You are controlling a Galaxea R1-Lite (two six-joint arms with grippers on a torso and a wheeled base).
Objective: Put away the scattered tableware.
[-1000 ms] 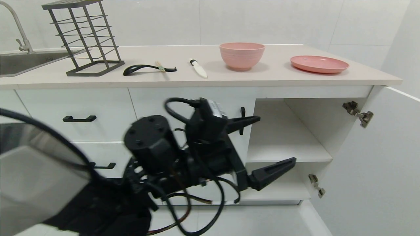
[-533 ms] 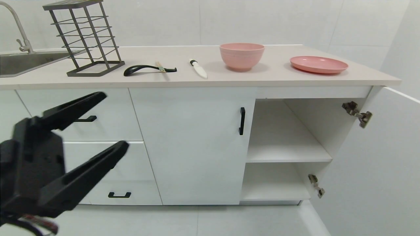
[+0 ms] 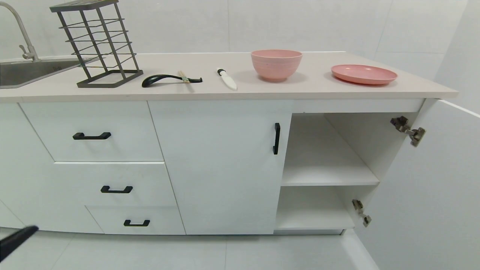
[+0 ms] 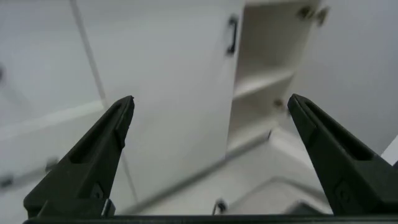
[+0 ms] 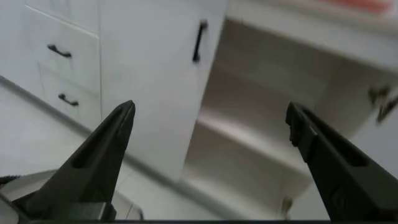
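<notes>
Since the pink bowl (image 3: 276, 63) sits untouched on the counter (image 3: 318, 89), plate (image 3: 363, 73) to its right, knife (image 3: 227, 78), chopsticks (image 3: 184, 77) & spoon (image 3: 157, 79) to its left, w/ left gripper (image 4: 211, 102) & right gripper (image 5: 210, 111) gaping empty before the open cupboard (image 3: 330, 176) below it, next prob.: raise an arm for 1st pick

Kitchen, domestic type. Evidence: steel sink (image 3: 22, 73) w/ tap (image 3: 17, 26) set in beige countertop (image 3: 318, 89); wire dish rack (image 3: 99, 45); pink bowl (image 3: 276, 64), pink plate (image 3: 363, 73) & black spoon (image 3: 161, 79) on top. Below: white base units, i.e. 3 drawers (image 3: 112, 123) w/ black handles, cupboard (image 3: 330, 165) w/ door open, 2 shelves. Tiled wall (image 3: 300, 22) behind.
</notes>
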